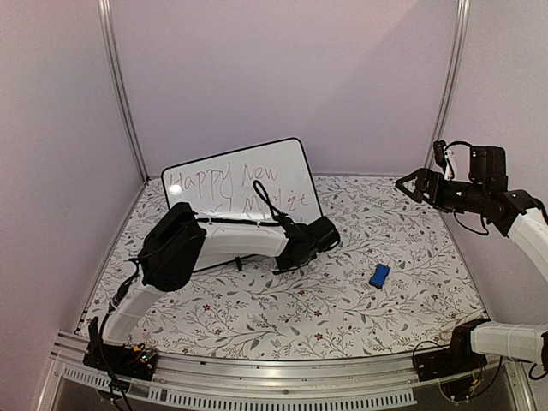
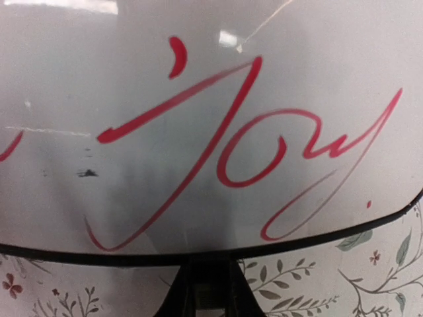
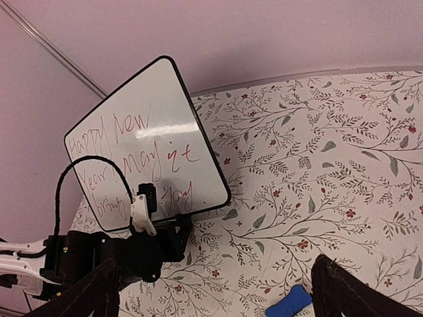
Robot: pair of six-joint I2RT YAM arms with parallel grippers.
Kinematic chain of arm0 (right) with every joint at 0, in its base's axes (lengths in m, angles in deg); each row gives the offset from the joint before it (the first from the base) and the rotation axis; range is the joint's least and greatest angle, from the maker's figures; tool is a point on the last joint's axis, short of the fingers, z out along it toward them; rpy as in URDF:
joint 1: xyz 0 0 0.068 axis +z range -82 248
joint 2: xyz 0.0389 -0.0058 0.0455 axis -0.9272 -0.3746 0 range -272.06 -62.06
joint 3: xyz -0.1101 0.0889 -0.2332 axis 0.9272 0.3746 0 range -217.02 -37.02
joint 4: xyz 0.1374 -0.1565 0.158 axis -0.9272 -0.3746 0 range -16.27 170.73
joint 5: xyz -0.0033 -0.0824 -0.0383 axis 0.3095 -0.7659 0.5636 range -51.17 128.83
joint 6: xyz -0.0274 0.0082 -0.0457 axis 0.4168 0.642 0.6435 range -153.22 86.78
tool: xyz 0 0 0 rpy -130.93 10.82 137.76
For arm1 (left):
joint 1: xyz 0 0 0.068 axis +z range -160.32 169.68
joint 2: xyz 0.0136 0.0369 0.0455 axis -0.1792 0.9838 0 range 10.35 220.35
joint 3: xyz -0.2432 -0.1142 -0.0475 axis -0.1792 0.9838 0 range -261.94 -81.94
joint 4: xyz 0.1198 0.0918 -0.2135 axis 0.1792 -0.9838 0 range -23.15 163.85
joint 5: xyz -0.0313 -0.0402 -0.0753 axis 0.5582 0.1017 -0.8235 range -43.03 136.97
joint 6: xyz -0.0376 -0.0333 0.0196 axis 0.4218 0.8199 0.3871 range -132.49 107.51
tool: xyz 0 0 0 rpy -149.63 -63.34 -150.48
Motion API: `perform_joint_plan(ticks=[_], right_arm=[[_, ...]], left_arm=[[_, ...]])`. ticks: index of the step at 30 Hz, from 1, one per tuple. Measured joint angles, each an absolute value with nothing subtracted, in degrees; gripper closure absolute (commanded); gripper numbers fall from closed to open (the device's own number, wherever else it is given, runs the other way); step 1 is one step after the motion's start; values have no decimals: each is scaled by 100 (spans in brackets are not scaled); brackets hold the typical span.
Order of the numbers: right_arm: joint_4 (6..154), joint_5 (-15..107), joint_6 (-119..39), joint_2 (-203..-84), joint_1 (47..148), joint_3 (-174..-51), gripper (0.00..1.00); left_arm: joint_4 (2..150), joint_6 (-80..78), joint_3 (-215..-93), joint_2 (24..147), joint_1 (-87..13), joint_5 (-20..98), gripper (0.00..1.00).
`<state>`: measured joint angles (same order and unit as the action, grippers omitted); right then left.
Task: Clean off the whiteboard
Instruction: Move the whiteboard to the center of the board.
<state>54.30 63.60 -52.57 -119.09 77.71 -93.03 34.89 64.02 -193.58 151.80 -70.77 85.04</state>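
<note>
Nearest the overhead camera, the two arm bases (image 1: pixel 116 355) sit at the near edge of the floral counter (image 1: pixel 385 231). From the left base the left arm (image 1: pixel 231 244) stretches far and rightward, its wrist down at the lower right rim of the whiteboard (image 1: pixel 282 163). The board stands propped and tilted back on the far side, left of centre, with a red marker greeting (image 2: pixel 231 145) unwiped across it. The left jaws sit against its bottom rim, by a black piece (image 2: pixel 206 290) under it; they are closed on the board. The right arm (image 1: pixel 479 193) is raised at the far right, with the right jaws spread wide and empty. The blue eraser block (image 1: pixel 379 275) lies loose on the counter, right of the board and apart from both arms.

Wiping looks not yet begun, and the step in hand is adjusting the whiteboard with the left jaws. The next move likely calls for the left jaws to let go of the board's rim.

Open room is wide on the counter's right half. The board's left edge sits near the wall post (image 1: pixel 124 94). The left arm and its looping cable (image 1: pixel 261 199) cross the lowest line of writing, so most strokes there are hidden from overhead.
</note>
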Motion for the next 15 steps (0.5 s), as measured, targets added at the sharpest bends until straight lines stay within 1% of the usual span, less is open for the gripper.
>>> perform_joint_plan(ticks=[4, 6, 8, 11, 12, 13, 15], right_arm=[[5430, 6321, -5257, -11909, 7771, -9279, 1], [5428, 6314, -5257, -11909, 7771, -9263, 1], [5425, 6314, -5257, -11909, 7771, -9255, 1], [5428, 6314, -5255, -11909, 7771, -9255, 1], [5428, 6314, -5255, -11909, 7771, -9255, 1], [5423, 6312, -5253, -11909, 7771, -9255, 1], [5421, 6310, -5251, -11916, 7771, -9255, 1]], left_arm=[[3851, 6076, -19242, 15156, -7120, 8451, 77], [4094, 5930, -19146, 15115, -7127, 8405, 72], [4319, 5812, -19076, 15073, -7136, 8322, 64], [4557, 5635, -18962, 14997, -7201, 8185, 43], [4660, 5576, -18892, 14949, -7238, 8115, 35], [4719, 5488, -18838, 14900, -7273, 8038, 24], [4885, 5384, -18696, 14761, -7370, 7859, 13]])
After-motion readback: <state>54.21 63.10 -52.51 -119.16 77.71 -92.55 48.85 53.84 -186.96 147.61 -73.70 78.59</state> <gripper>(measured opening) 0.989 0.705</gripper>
